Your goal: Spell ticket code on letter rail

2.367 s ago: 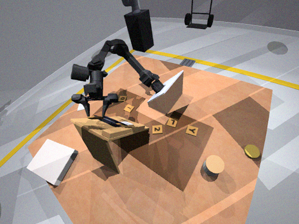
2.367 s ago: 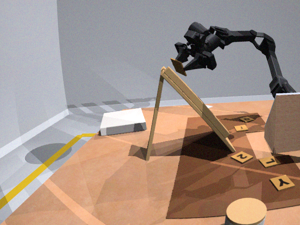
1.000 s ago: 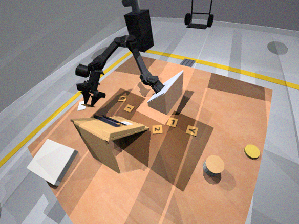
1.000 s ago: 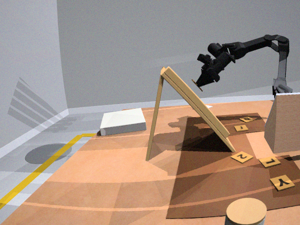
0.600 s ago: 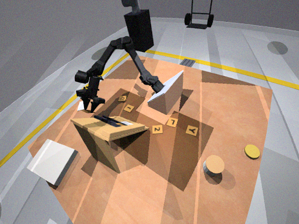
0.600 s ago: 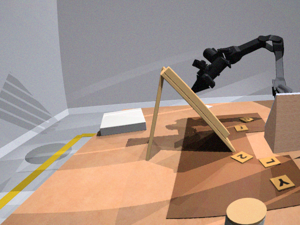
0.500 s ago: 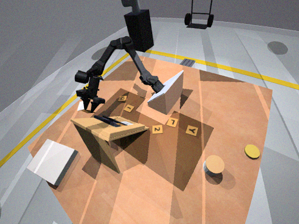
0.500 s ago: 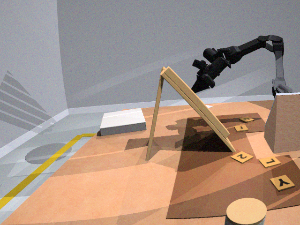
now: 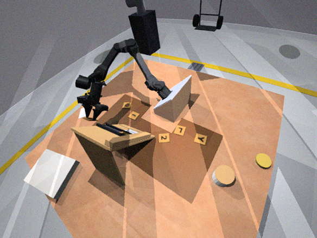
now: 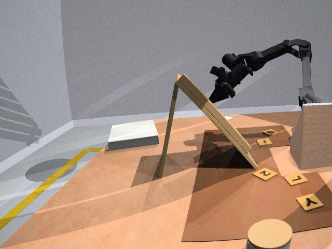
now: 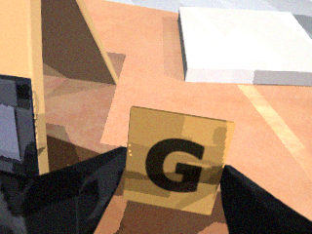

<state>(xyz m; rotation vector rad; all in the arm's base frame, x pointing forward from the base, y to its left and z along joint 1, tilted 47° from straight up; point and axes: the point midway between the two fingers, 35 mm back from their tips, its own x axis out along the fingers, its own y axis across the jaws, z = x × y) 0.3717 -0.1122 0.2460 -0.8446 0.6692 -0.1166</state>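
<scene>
My gripper (image 9: 92, 115) (image 10: 216, 99) (image 11: 171, 195) is shut on a yellow tile marked G (image 11: 175, 161) and holds it by its side edges. It hangs low over the counter behind the high end of the sloped wooden board (image 9: 92, 133) (image 10: 214, 115) (image 11: 19, 73). The dark letter rail (image 9: 111, 128) (image 11: 15, 127) runs along the board's face. Loose tiles lie on the counter: two small ones (image 9: 126, 105) (image 9: 134, 114) behind the board, then the 2 tile (image 9: 163, 137) (image 10: 264, 174), the L tile (image 9: 179, 130) (image 10: 295, 179) and the Y tile (image 9: 200, 139) (image 10: 309, 202). I cannot read any ticket code.
A white-faced wedge stand (image 9: 174, 99) (image 10: 312, 134) sits by the arm's base. A white block (image 9: 51, 173) (image 10: 132, 134) (image 11: 234, 44) lies at the left corner. A short cylinder (image 9: 224, 175) (image 10: 269, 233) and a yellow disc (image 9: 263, 160) stand at the right.
</scene>
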